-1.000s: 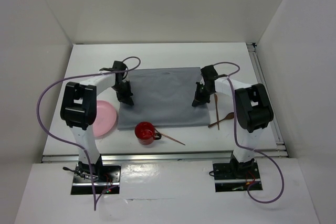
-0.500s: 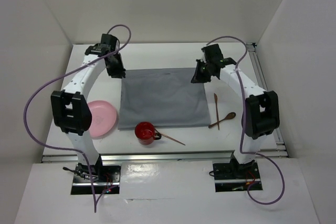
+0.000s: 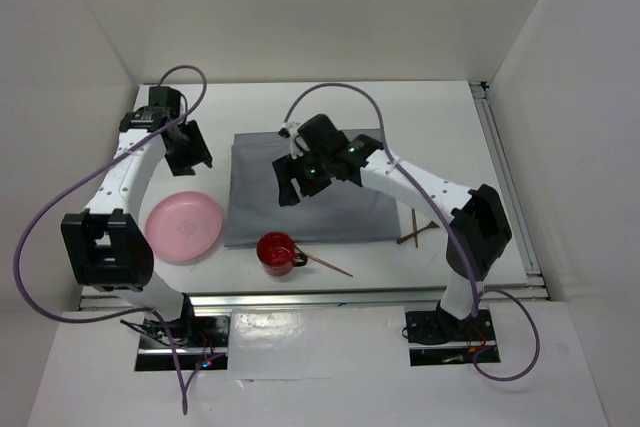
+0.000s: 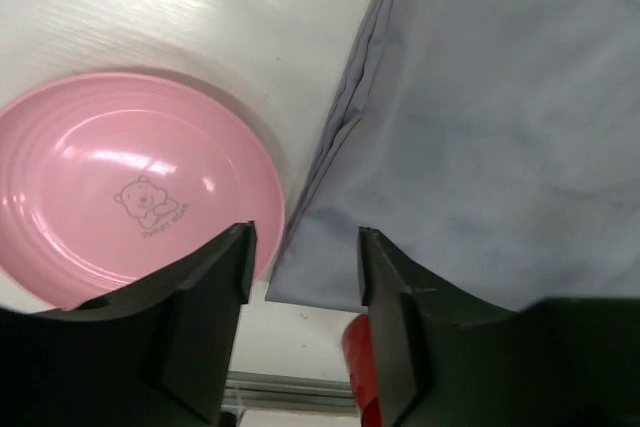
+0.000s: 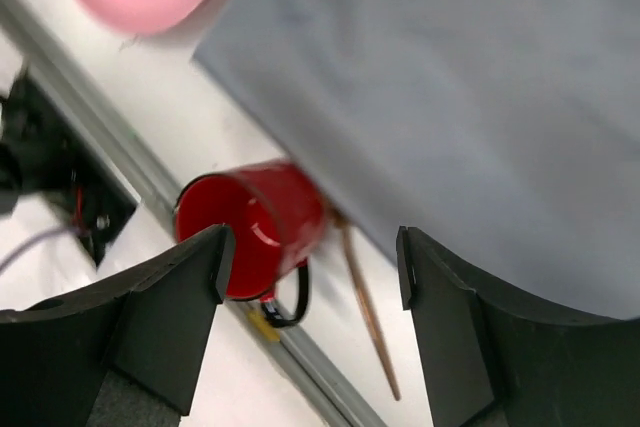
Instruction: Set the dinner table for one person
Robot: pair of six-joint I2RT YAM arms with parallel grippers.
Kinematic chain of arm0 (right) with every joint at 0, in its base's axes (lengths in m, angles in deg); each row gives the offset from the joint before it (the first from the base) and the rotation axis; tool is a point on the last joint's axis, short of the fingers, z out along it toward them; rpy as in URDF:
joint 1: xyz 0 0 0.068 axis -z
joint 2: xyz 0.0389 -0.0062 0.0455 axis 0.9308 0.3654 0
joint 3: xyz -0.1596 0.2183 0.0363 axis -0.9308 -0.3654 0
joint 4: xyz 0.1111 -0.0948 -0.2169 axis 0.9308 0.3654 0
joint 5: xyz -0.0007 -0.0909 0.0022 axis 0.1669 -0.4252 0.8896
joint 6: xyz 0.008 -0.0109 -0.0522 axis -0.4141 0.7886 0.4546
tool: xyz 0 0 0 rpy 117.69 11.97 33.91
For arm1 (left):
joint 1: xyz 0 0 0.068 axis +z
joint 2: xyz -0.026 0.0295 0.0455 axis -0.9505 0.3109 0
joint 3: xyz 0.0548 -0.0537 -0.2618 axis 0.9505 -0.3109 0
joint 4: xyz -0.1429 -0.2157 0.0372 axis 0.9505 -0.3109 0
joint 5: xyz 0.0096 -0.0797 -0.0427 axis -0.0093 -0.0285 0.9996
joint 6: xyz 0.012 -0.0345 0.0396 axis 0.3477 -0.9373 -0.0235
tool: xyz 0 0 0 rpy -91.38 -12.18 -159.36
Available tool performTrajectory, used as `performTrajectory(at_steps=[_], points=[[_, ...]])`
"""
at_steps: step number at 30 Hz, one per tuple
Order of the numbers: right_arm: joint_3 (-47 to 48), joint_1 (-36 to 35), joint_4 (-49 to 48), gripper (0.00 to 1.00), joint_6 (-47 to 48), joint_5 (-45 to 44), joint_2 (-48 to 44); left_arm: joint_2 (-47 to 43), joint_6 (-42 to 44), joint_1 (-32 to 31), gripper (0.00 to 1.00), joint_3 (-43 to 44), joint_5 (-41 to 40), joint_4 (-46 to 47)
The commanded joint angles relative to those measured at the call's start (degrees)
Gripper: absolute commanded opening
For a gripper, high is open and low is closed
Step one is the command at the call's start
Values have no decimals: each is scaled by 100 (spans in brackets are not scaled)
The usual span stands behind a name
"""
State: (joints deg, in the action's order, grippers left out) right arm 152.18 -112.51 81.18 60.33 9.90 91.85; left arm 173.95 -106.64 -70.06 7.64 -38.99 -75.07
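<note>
A grey cloth (image 3: 330,187) lies spread flat on the white dinner table (image 3: 300,102). My left gripper (image 3: 192,157) hangs open and empty over bare table beyond the pink plate (image 3: 185,227), left of the cloth. In the left wrist view its gripper (image 4: 303,247) frames the cloth's (image 4: 480,127) near left corner, beside the plate (image 4: 130,197). My right gripper (image 3: 291,185) hovers open and empty above the cloth's left half. The right wrist view shows the right gripper (image 5: 310,257) over a red cup (image 5: 250,227) and a wooden stick (image 5: 365,312).
The red cup (image 3: 275,250) stands at the cloth's near edge, the wooden stick (image 3: 325,262) to its right. A wooden spoon (image 3: 422,233) lies right of the cloth, partly under my right arm. Aluminium rails (image 3: 505,177) run along the right and near table edges.
Both grippers have opened and left the cloth's far corners. The left arm has drawn back to the left, toward the plate. The right arm has swung left across the cloth.
</note>
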Motion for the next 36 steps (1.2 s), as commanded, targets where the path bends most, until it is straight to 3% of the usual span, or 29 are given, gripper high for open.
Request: performTrajectory(at_steps=[1, 5, 14, 18, 19, 22, 27, 30, 36], points=[[219, -393, 231, 78, 297, -176, 238, -819, -254, 195, 63, 60, -95, 49], [219, -860, 283, 77, 481, -467, 545, -1049, -316, 423, 67, -202, -35, 171], [-53, -1204, 231, 66, 754, -758, 977, -996, -316, 424, 67, -422, 185, 171], [-107, -1310, 169, 53, 754, -705, 1091, -996, -263, 424, 67, -423, 238, 172], [-107, -1371, 169, 43, 754, -705, 1152, -996, -263, 424, 67, -423, 238, 172], [7, -1371, 239, 27, 754, -705, 1205, -996, -263, 424, 67, -423, 238, 172], [113, -1371, 345, 24, 816, -810, 1205, -996, -263, 424, 67, -423, 290, 172], [166, -1371, 407, 0, 877, -872, 1127, -996, -263, 424, 67, -423, 343, 172], [824, -1267, 845, 0, 816, -1520, 775, -996, -211, 477, 68, -318, 291, 172]])
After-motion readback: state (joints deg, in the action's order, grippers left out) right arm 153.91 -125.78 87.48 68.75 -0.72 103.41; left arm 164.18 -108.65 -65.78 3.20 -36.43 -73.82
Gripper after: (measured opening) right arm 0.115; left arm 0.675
